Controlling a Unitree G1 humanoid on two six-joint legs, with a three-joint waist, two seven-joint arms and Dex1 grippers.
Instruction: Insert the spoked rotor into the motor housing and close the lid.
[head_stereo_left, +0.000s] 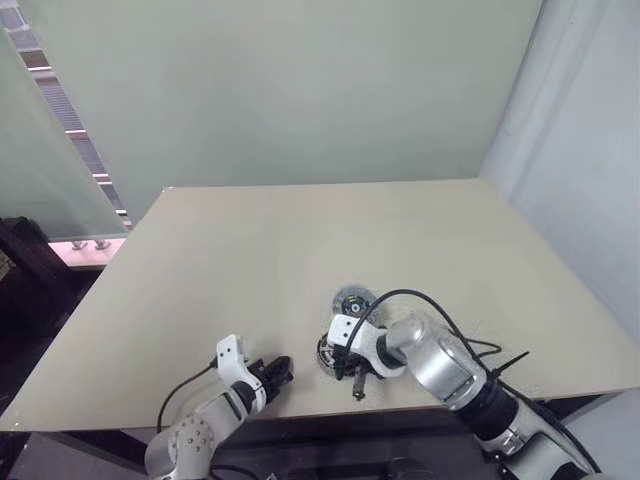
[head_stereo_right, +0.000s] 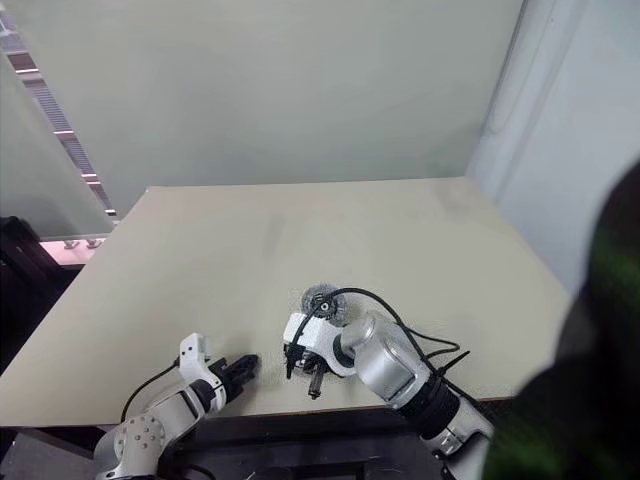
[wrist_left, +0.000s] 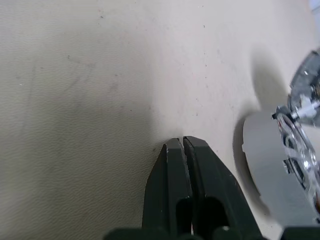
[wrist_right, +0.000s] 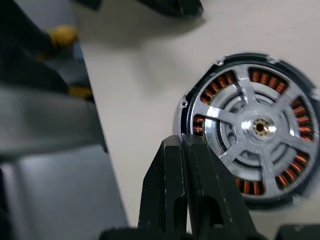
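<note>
Low in the frame, at the near edge of the desk (head_stereo_left: 250, 240), the left gripper (head_stereo_left: 281, 371) rests with its fingers (wrist_left: 182, 165) pressed together and holding nothing, the tips touching or just above the bare surface. To its right in the head views, the right gripper (wrist_right: 186, 145) points steeply down, its fingers likewise pressed together and empty, the tips at the rim of the motor housing (wrist_right: 252, 127).

From the right wrist view, the spoked rotor (wrist_right: 260, 127) already sits inside the housing: silvery spokes radiate from a brass-coloured hub, with copper windings showing through the gaps. It looks centred and roughly level, though whether it is fully seated cannot be told.

Just beyond the right wrist, nearer the middle of the head view, a dark round disc lies flat on the desk, probably the lid (head_stereo_left: 354, 299), close to the housing but apart from it.

Judging from this, insertion looks done and closing remains. To do that well, the right fingers should spread before reaching the lid, take it by opposite edges so it stays flat, and carry it level over the housing. Lining the hub up with the rotor's centre before lowering matters most; a tilted lid could catch on the rim. The left fingers could steady the housing so it does not slide.
</note>
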